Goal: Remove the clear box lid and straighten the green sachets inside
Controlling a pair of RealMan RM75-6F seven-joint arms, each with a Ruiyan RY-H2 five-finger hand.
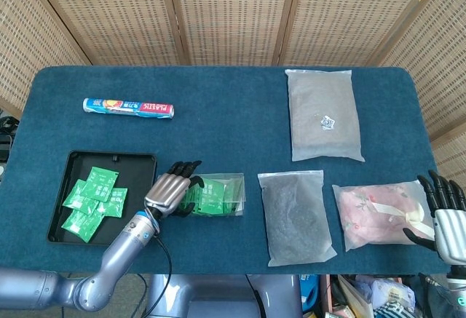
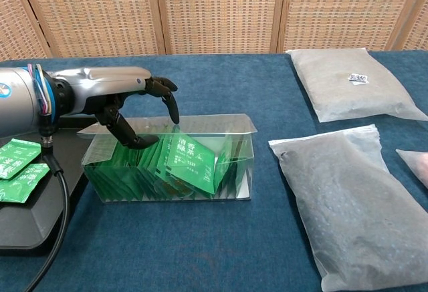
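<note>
left hand (image 2: 110, 98) fingers pinch the thin clear box lid (image 2: 200, 126) above crinkled green sachets (image 2: 190, 165); right hand (image 1: 445, 212) spread, empty.

Blue cloth-covered surface (image 1: 218, 100) with woven rattan screens (image 1: 233, 12) behind it. Far left there's a tube-shaped roll (image 1: 129, 108) with colourful print, lying flat. Below it, a black tray (image 1: 62, 220) near the front edge. On the right side: a big grey-filled clear bag (image 1: 324, 114) with a small sticker on it, a second darker grey bag (image 1: 296, 217) closer to the front, and just beside that a pink floral pouch (image 1: 378, 214) with a cream ribbon, out by the right edge.
</note>
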